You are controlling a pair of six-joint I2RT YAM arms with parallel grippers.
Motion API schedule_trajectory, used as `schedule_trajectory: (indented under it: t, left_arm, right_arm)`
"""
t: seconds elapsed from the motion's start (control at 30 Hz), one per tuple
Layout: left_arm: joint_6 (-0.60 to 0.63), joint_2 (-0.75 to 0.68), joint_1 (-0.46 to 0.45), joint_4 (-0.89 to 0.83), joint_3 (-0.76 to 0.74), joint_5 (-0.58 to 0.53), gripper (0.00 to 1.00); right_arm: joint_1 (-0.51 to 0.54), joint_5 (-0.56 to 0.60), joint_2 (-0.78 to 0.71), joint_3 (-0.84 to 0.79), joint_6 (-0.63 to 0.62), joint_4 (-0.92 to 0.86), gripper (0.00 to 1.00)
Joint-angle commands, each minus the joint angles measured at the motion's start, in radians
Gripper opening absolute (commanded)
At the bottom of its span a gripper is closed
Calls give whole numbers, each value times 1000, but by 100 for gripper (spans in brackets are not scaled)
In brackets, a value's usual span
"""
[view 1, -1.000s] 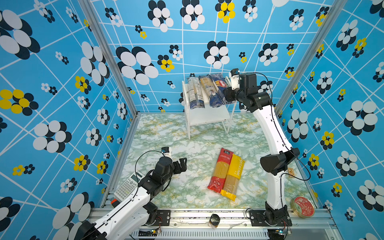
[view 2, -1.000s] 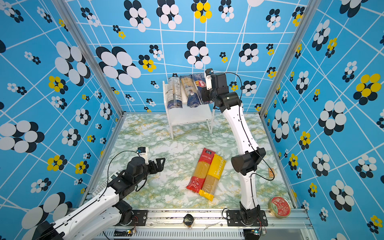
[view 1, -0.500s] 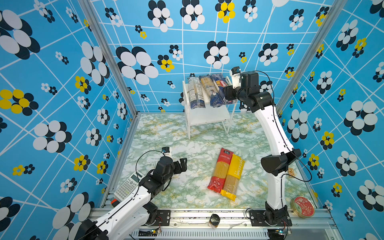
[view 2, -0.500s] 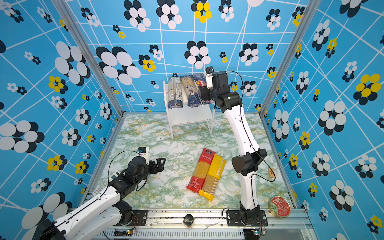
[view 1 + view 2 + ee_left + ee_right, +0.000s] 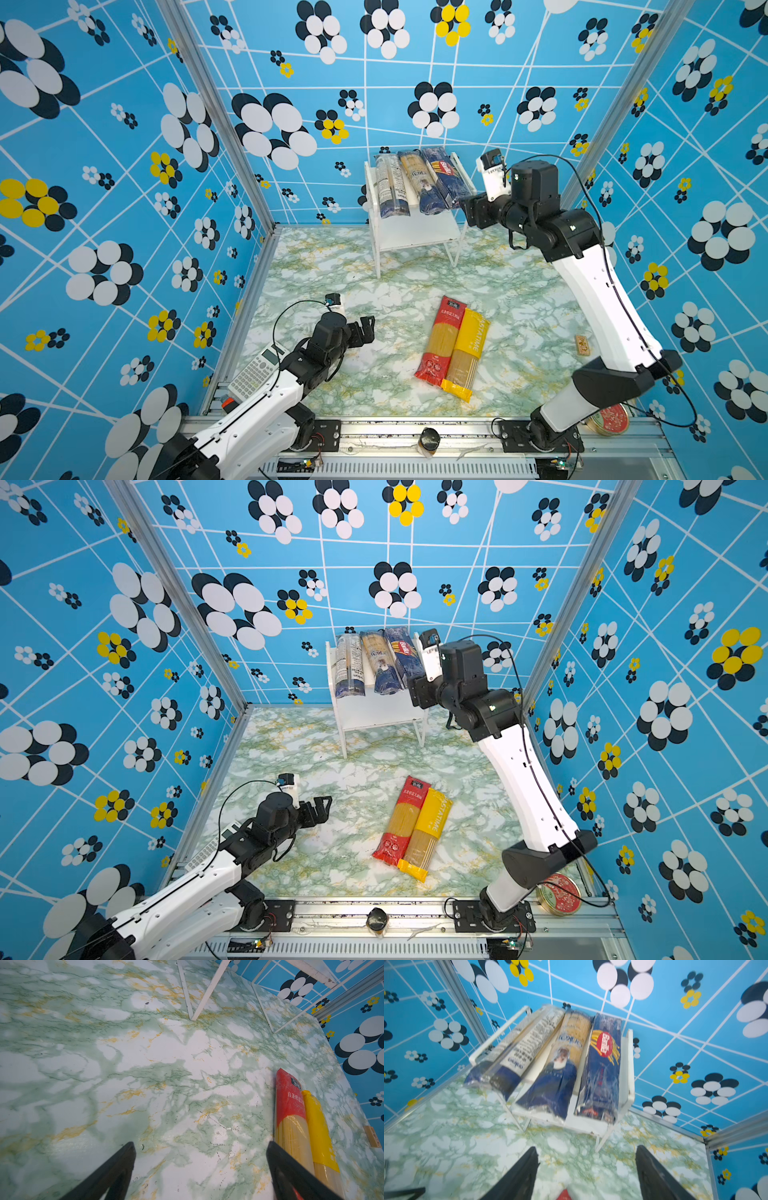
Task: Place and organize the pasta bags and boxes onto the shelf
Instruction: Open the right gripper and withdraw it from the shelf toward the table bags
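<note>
The left arm (image 5: 257, 405) lies low and stretched forward, its left gripper (image 5: 365, 329) spread wide with nothing between the black fingers (image 5: 116, 1167). The right arm (image 5: 602, 299) rises from its base, bends at the elbow and reaches high toward the back. The right gripper (image 5: 586, 1150) points leftward in both top views, jaws parted and empty.

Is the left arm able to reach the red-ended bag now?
Probably yes: the left tool is open and empty, and only bare table lies between it and the red-ended bag.
</note>
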Motion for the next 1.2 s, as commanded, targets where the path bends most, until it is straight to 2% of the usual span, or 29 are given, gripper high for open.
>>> schedule_trajectory:
  t: [0.0, 0.17, 0.33, 0.47, 0.73, 0.87, 1.17]
  left_arm:
    - [16, 15, 12, 16, 10, 17, 99]
    - [21, 54, 12, 36, 22, 37, 99]
    - [17, 113, 12, 61, 40, 62, 99]
    - [8, 164, 11, 86, 60, 86, 99]
    - [-4, 227, 3, 94, 97, 106, 99]
    - [-2, 241, 0, 85, 110, 109, 99]
    - [-8, 269, -9, 82, 126, 111, 99]
  right_arm:
    - [0, 24, -161, -231, 54, 110, 78]
    - [1, -28, -351, -503, 172, 77, 79]
    - [7, -61, -414, -661, 266, -36, 79]
    - [40, -36, -395, -770, 329, -83, 78]
    - [209, 118, -325, -1016, 495, 58, 79]
    - [273, 187, -223, -1027, 531, 44, 79]
    - [324, 259, -45, -1032, 598, 8, 79]
